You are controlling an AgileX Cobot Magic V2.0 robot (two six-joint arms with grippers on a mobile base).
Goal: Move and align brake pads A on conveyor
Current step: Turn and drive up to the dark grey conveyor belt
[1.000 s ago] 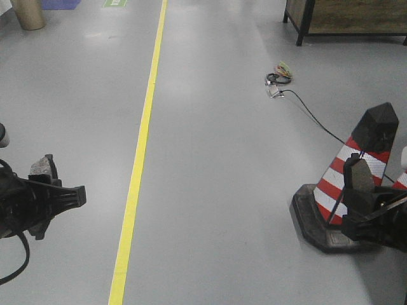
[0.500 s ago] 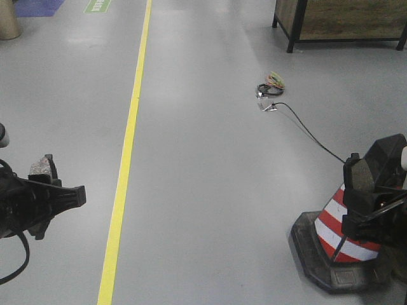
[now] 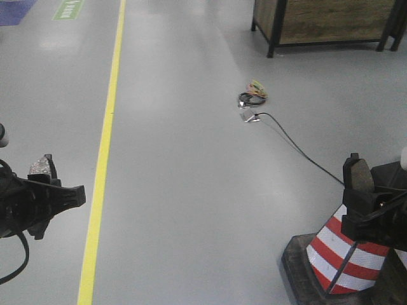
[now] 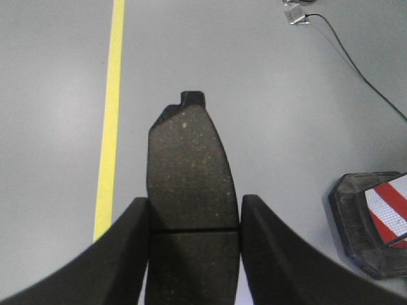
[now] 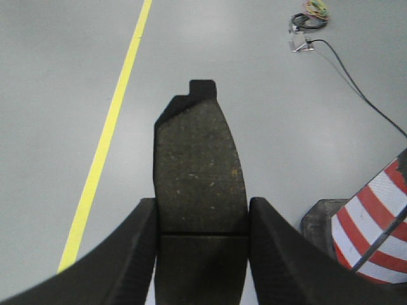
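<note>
At the far left of the front view the left gripper (image 3: pixel 48 190) has its jaws pinching a brake pad (image 3: pixel 41 166) whose grey end sticks up above them; the left wrist view shows that pad (image 4: pixel 189 197) clamped by its edges, friction face with cross groove toward the camera. A yellow floor line (image 3: pixel 103 149) runs up the grey floor (image 3: pixel 191 190). Farther right lie a cable (image 3: pixel 292 146) and a red-and-white cone (image 3: pixel 346 251). At the far right, the right gripper (image 3: pixel 369 206) has its jaws clamped on a second brake pad (image 3: pixel 359 178), also standing upright.
</note>
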